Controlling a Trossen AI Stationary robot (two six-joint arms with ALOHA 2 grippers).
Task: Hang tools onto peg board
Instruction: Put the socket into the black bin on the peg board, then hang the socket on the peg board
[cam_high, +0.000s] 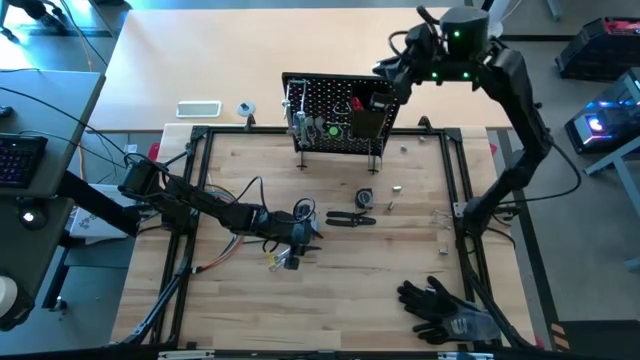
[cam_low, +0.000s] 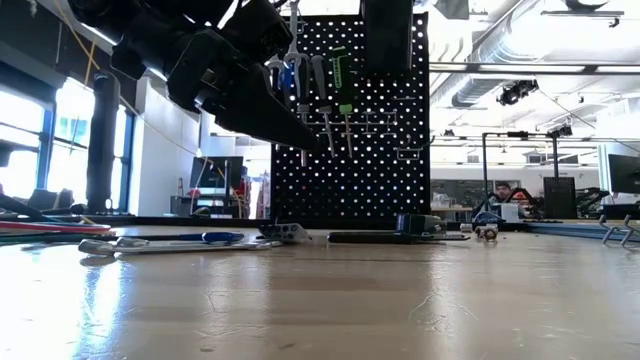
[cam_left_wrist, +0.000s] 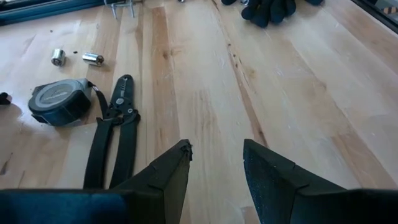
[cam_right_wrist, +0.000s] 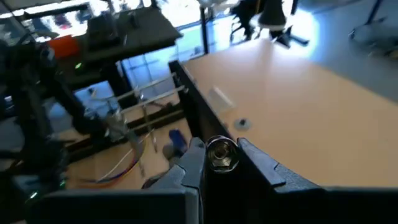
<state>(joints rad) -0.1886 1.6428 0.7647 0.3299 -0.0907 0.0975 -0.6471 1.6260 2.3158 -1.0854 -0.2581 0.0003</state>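
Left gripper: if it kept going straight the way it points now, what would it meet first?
Probably only bare table: the left gripper, jaws open and empty, points between the black pliers and the black gloves. Depth is uncertain.

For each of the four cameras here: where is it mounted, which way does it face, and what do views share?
High: overhead, straight down; both arms, peg board.
Low: table height, facing the peg board; an arm overhead.
Left wrist: down at black pliers, tape measure; left gripper open, empty.
Right wrist: over the board top; right gripper shut on a small silver piece.
Shared: pliers in high too.
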